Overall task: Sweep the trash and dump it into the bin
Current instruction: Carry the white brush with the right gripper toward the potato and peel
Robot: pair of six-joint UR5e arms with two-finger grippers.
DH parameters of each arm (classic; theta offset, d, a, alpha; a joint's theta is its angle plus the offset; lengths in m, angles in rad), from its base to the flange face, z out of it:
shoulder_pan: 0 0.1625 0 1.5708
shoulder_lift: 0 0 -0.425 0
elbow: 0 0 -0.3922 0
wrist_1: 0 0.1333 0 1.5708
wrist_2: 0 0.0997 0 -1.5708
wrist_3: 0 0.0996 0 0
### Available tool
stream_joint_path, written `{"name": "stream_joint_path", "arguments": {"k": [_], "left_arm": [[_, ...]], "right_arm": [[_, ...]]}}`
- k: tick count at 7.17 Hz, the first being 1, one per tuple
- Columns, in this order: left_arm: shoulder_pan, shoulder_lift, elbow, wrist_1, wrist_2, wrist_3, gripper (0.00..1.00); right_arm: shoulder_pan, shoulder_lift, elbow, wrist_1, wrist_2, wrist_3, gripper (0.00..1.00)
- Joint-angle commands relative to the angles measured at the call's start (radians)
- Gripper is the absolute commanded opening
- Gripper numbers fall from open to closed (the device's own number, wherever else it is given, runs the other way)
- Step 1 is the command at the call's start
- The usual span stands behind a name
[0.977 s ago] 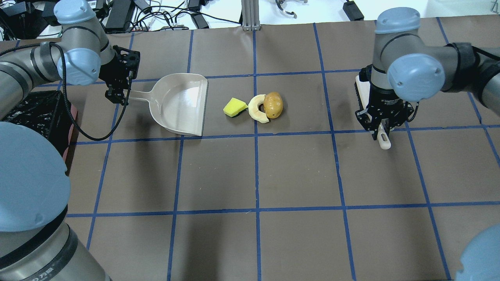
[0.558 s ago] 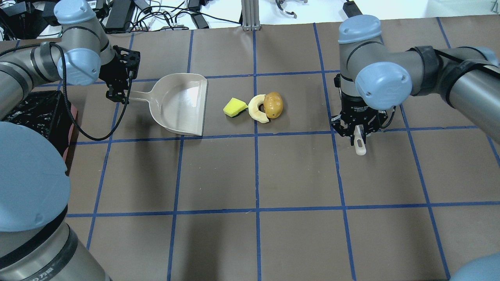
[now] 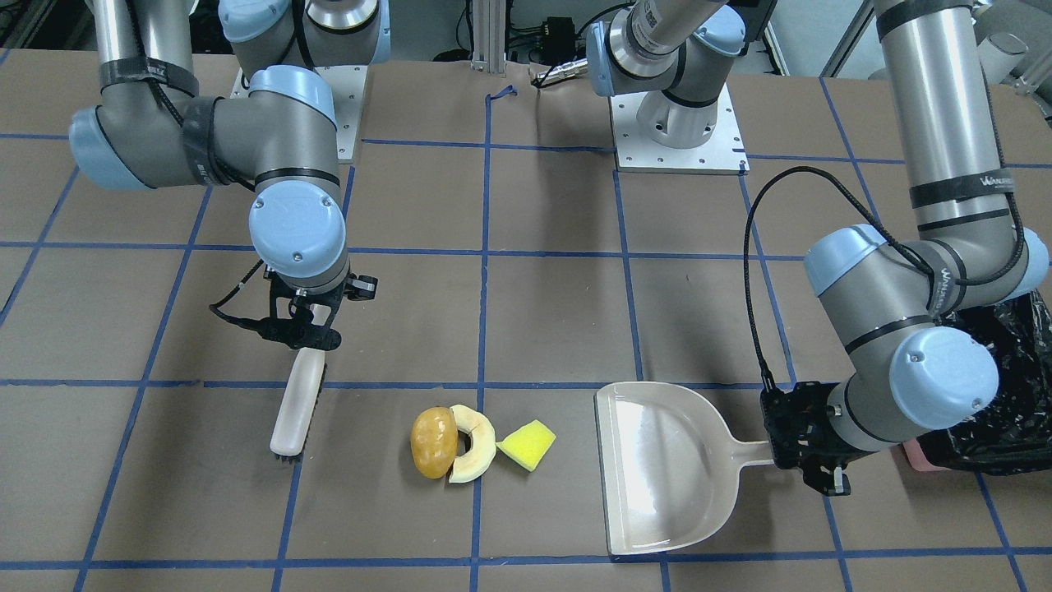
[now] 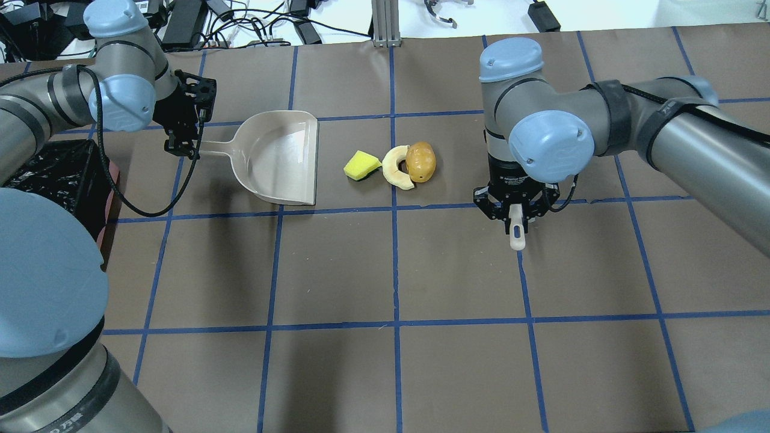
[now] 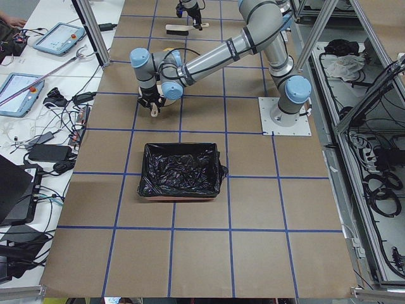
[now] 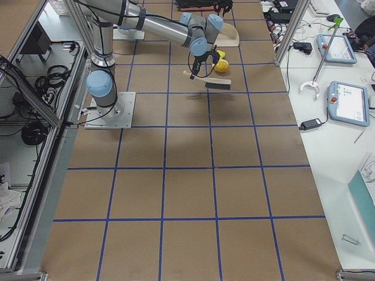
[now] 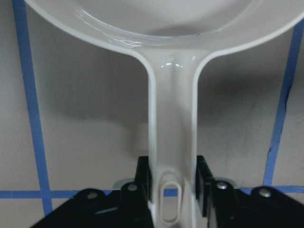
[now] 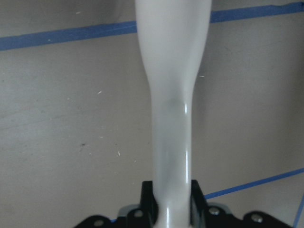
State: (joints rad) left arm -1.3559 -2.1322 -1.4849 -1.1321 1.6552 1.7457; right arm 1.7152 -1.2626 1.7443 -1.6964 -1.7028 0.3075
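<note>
The trash lies in a tight row on the brown table: a golden-brown potato-like lump [image 4: 420, 161], a pale cream curved slice [image 4: 397, 168] and a yellow sponge wedge [image 4: 361, 165]. A beige dustpan [image 4: 280, 157] lies left of them with its open mouth toward them. My left gripper [image 4: 183, 147] is shut on the dustpan's handle [image 7: 173, 142]. My right gripper [image 4: 514, 210] is shut on the handle of a white brush [image 3: 296, 403] and holds it just right of the lump. The bin [image 4: 111, 204], a pink box with a black bag, stands on the table's left part behind my left arm.
Blue tape lines grid the table. Cables and power bricks [image 4: 252, 24] lie beyond the far edge. The arm bases [image 3: 674, 123] stand on the robot's side. From the left end, the bin's black liner [image 5: 181, 170] shows open.
My right arm has carried the brush leftward, from the table's right part to just right of the trash. The dustpan, the trash and my left gripper have barely moved.
</note>
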Motion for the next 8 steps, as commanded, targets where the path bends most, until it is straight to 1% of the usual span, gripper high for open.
{"name": "stream_joint_path", "arguments": {"k": [1, 3, 6, 8], "left_arm": [[0.000, 0.000, 0.000, 0.000, 0.000, 0.000, 0.38], [0.000, 0.000, 0.000, 0.000, 0.000, -0.003, 0.38], [-0.005, 0.005, 0.000, 0.000, 0.009, -0.012, 0.38], [-0.006, 0.006, 0.000, 0.000, 0.011, -0.014, 0.38]], "right_arm": [[0.046, 0.029, -0.031, -0.003, 0.026, 0.057, 0.16], [0.056, 0.042, -0.046, -0.005, 0.064, 0.085, 0.16], [0.090, 0.068, -0.060, -0.012, 0.064, 0.117, 0.16], [0.116, 0.115, -0.106, -0.017, 0.093, 0.155, 0.16]]}}
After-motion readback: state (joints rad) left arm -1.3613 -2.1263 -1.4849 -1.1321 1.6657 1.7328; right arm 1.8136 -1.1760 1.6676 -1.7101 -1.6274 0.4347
